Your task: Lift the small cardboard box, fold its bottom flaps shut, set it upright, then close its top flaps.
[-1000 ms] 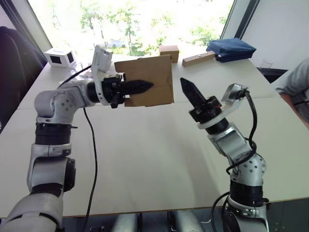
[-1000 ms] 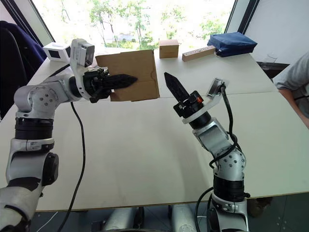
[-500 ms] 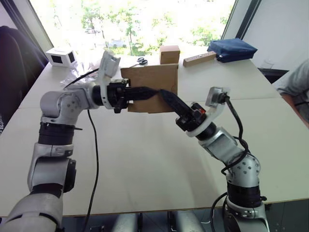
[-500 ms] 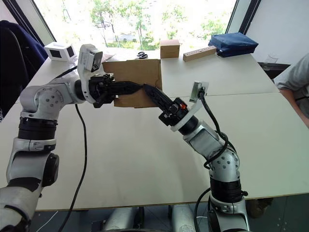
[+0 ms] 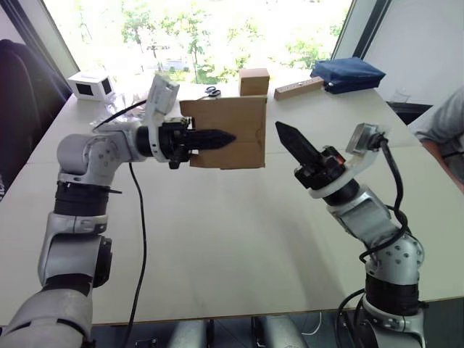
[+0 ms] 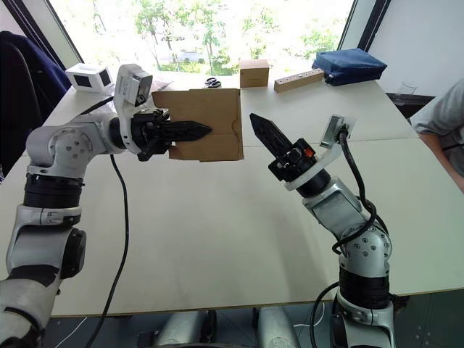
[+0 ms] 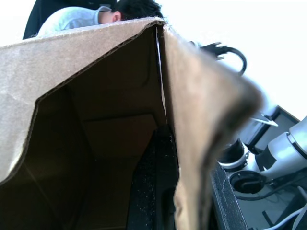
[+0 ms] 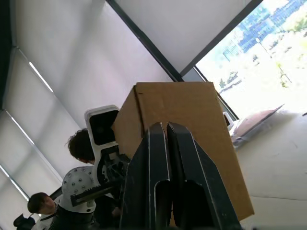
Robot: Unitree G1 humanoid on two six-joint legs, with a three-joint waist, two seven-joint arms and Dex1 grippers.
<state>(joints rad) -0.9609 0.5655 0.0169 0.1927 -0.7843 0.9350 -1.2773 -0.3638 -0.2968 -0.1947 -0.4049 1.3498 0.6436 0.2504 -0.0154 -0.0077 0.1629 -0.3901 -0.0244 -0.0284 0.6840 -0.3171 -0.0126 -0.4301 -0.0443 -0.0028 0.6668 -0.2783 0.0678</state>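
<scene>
Strong daylight floods from the window [image 5: 217, 29], blown out to glare; the tabletop [image 5: 217, 239] is evenly bright, and the near cardboard edge [image 7: 211, 124] is blurred.

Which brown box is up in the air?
The small cardboard box, pinched by the left gripper. The tidy tan box sits on the table's far edge.

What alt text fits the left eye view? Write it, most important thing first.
The left gripper holds the box in the air above the table, clamped on one wall, while the shut right gripper points at it from beside it without touching. Behind lie a tan cube, a wooden block, scissors and a blue bag.
</scene>
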